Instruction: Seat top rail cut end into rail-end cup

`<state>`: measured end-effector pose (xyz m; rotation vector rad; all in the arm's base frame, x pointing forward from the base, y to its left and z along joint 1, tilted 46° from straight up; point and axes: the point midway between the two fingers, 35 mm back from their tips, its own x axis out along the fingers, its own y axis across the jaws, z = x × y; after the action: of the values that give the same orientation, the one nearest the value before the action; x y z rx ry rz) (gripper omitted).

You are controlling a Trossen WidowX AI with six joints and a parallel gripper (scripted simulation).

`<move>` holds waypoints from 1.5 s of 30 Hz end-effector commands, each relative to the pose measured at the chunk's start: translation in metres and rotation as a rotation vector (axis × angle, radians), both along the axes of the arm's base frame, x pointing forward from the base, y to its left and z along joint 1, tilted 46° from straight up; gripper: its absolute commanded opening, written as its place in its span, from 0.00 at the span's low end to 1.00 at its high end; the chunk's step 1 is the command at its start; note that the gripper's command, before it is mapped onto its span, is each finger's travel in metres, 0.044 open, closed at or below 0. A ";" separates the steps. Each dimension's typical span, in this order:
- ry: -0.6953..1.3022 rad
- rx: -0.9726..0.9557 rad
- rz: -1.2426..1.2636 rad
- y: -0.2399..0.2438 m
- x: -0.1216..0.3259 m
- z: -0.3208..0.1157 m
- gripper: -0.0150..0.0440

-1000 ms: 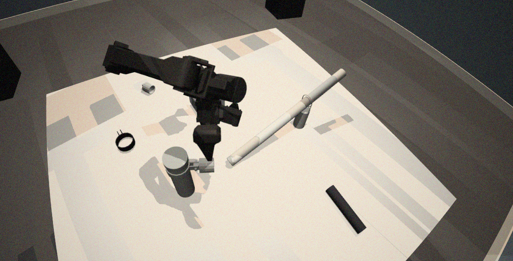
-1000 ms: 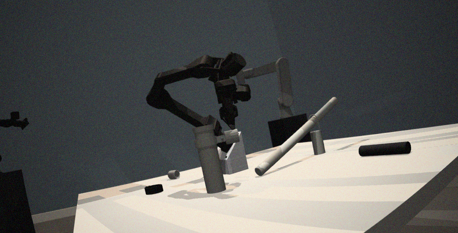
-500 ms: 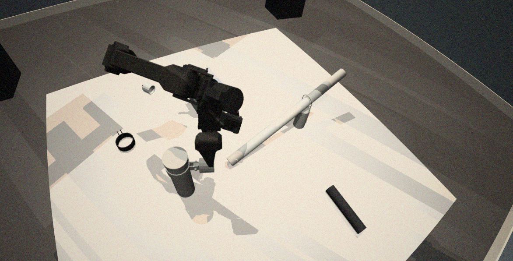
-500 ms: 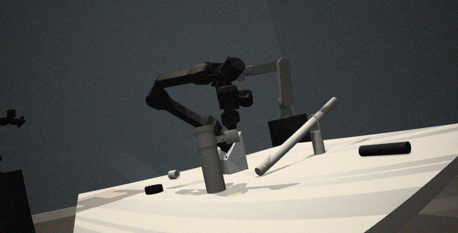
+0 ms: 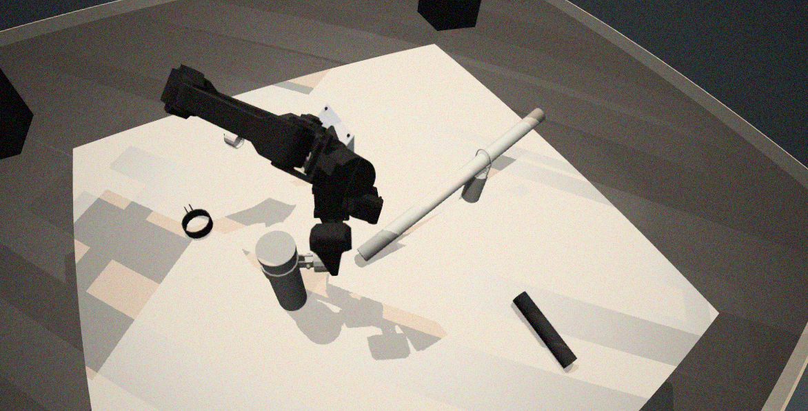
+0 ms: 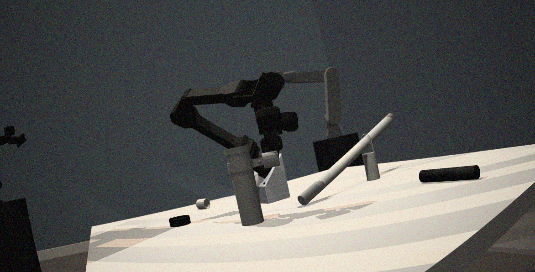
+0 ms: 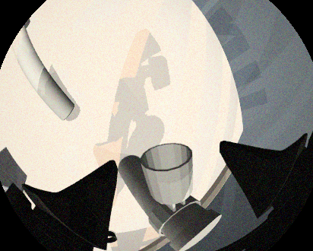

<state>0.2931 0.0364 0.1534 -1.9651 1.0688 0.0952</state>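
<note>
Gripper (image 5: 334,265) (image 6: 272,150) (image 7: 170,157) above big post's cup (image 5: 320,263) (image 6: 270,159) (image 7: 168,179), jaws spread, nothing grasped. Rail (image 5: 452,187) (image 6: 344,159) (image 7: 46,81) slants through loop on short post (image 5: 473,188) (image 6: 371,167), right of big post (image 5: 289,289) (image 6: 247,199) (image 7: 137,190); near end low by tabletop (image 5: 509,351) (image 6: 318,247) (image 7: 187,76), outside cup. Black tube (image 5: 544,329) (image 6: 449,174) lies far right.

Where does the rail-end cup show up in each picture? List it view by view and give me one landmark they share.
Top: the cup is left of centre, partly behind the gripper.
Exterior: just right of the post's top.
Wrist: below centre, between the open fingers.
Shared landmark: the big post.
</note>
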 end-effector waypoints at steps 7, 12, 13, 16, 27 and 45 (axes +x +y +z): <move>0.007 -0.007 0.004 -0.012 0.009 -0.008 1.00; 0.003 -0.011 0.005 -0.018 0.013 -0.010 1.00; 0.002 -0.012 0.005 -0.019 0.014 -0.011 1.00; 0.000 -0.015 0.006 -0.023 0.017 -0.012 1.00; -0.003 -0.019 0.007 -0.027 0.019 -0.012 0.69; 0.050 -0.033 0.060 -0.026 0.013 -0.015 0.25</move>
<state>0.3079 0.0101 0.1399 -2.0143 1.0535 0.1348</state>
